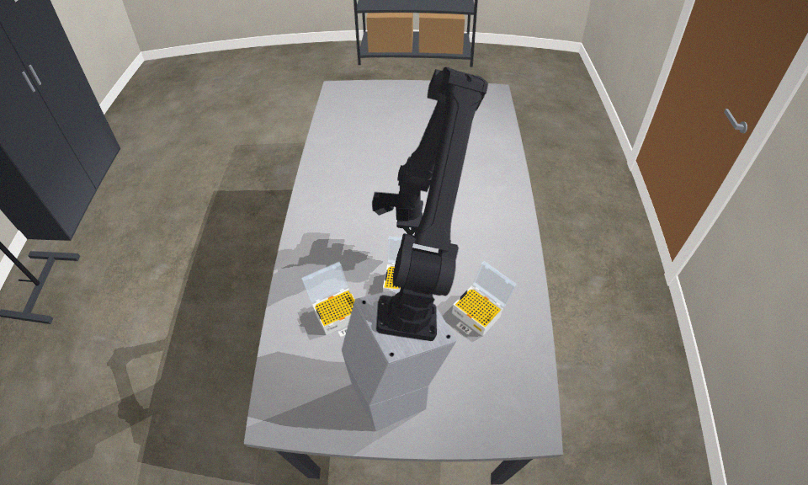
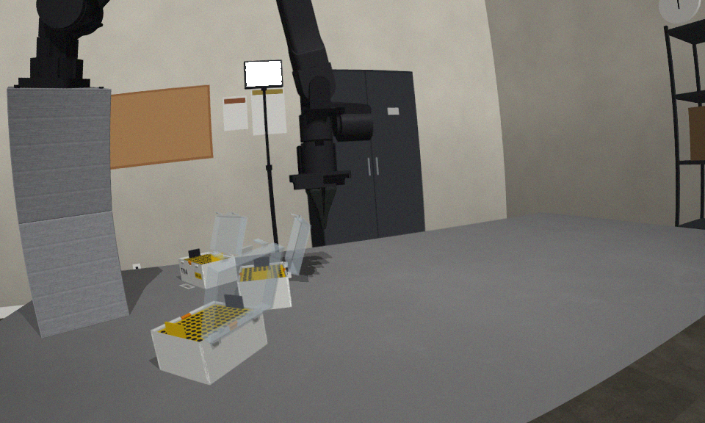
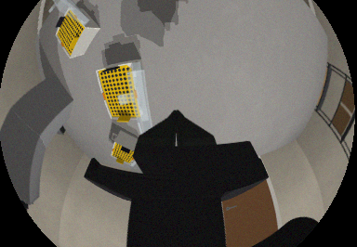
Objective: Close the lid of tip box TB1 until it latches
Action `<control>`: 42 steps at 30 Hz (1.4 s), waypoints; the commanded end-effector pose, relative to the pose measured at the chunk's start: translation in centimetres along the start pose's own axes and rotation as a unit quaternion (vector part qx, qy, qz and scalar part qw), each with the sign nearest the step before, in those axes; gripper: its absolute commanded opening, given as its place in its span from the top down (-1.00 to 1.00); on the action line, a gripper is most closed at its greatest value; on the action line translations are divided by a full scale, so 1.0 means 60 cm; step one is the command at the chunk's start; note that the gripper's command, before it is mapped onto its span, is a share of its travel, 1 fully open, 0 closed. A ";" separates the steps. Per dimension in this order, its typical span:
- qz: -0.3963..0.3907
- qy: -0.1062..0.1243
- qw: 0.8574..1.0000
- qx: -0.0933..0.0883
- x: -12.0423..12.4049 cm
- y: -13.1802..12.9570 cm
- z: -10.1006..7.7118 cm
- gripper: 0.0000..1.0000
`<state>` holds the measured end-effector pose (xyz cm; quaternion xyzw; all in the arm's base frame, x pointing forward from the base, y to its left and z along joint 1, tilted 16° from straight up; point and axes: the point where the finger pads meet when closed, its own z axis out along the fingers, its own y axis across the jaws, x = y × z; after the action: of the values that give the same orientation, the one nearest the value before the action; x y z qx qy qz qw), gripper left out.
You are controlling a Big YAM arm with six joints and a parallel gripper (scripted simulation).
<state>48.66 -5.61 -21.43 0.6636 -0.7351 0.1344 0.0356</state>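
Note:
Three white tip boxes with yellow tip racks stand on the grey bench, all with clear lids open. The left box (image 1: 333, 307) also shows farthest in the exterior view (image 2: 202, 265); its label is too small to read surely. The middle box (image 1: 388, 266) (image 2: 264, 281) (image 3: 121, 93) is partly hidden by the arm. The right box (image 1: 482, 304) (image 2: 208, 336) is marked TB2. My gripper (image 2: 321, 210) (image 3: 176, 114) is shut on nothing, points down, and hangs in the air above and just behind the middle box's raised lid (image 2: 298, 239), touching nothing.
The arm's grey pedestal (image 1: 395, 368) (image 2: 63, 205) stands just in front of the three boxes. The arm's base (image 1: 408, 313) sits on it. A dark cabinet (image 2: 376, 152) and a lamp stand (image 2: 265, 152) are off the bench, behind.

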 end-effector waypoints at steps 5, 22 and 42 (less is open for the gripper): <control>0.001 -0.002 1.000 0.018 0.004 -0.017 -0.016 1.00; 0.001 -0.004 1.000 0.021 -0.006 0.013 -0.025 1.00; 0.003 -0.003 1.000 0.021 -0.007 0.054 -0.029 1.00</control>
<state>44.33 -5.23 -21.76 0.6646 -0.7342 0.1338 0.0358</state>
